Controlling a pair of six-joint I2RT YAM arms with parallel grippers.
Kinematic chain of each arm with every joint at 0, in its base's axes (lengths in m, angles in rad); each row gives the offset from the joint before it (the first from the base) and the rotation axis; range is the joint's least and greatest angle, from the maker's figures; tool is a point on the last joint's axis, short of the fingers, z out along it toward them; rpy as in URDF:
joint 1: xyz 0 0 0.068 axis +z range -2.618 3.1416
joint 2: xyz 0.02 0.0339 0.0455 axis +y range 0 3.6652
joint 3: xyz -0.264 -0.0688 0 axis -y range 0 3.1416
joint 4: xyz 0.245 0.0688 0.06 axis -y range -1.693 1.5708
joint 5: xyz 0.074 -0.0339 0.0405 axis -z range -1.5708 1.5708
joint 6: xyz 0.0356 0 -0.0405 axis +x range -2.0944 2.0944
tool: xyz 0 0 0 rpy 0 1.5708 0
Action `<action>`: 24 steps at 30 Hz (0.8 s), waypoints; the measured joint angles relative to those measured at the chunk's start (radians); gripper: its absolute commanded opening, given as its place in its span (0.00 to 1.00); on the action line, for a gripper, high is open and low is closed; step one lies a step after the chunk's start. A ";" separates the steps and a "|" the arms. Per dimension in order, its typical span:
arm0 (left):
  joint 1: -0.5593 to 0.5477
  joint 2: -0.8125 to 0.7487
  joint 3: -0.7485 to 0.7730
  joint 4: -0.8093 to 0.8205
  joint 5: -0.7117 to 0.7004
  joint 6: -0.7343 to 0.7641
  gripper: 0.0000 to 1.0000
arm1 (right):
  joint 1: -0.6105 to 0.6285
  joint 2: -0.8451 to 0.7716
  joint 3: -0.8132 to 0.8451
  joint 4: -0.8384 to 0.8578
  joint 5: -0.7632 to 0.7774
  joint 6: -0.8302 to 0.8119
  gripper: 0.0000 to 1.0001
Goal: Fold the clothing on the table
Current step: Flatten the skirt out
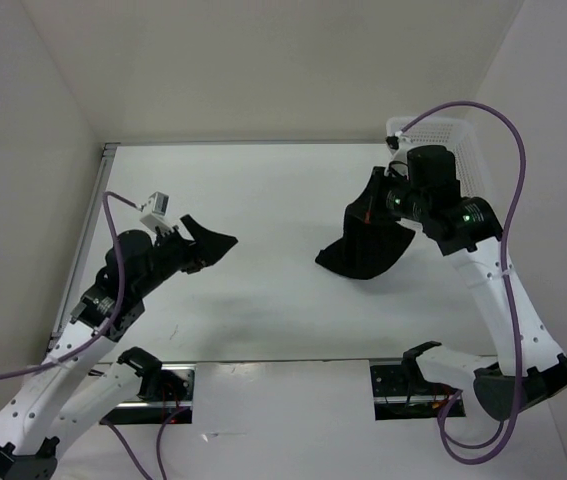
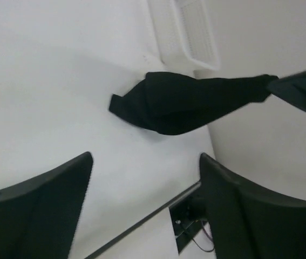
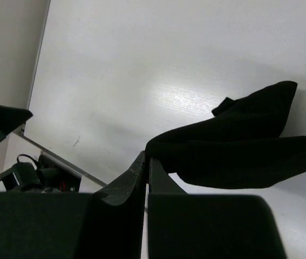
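The clothing (image 1: 368, 245), soft matte black fabric, hung in a limp, pointed drape at about three o'clock on the smooth white table (image 1: 263, 190), and its lower fold seemed to rest on the top. A white perforated basket (image 1: 455, 140) stood behind it at one o'clock. The right gripper (image 1: 383, 200), wrist bent downward, pinched the cloth's upper edge between closed jaws. At nine o'clock the left gripper (image 1: 208, 245) hovered with its jaws wide and empty.

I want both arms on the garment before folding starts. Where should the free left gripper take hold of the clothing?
Probably the loose lower corner, coming in from the left. The clothing hangs from the shut right gripper, and that corner points toward the open left gripper, low over the table.
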 measured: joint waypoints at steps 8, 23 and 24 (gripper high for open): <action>0.003 -0.195 -0.402 0.171 0.101 -0.179 0.87 | -0.002 0.016 -0.017 -0.012 -0.042 0.001 0.00; 0.000 -0.051 -0.292 0.185 0.037 -0.278 0.77 | -0.048 0.080 -0.127 -0.025 0.077 0.056 0.00; -0.007 0.038 -0.218 0.193 0.037 -0.248 0.80 | -0.052 0.085 -0.132 -0.027 0.082 0.065 0.00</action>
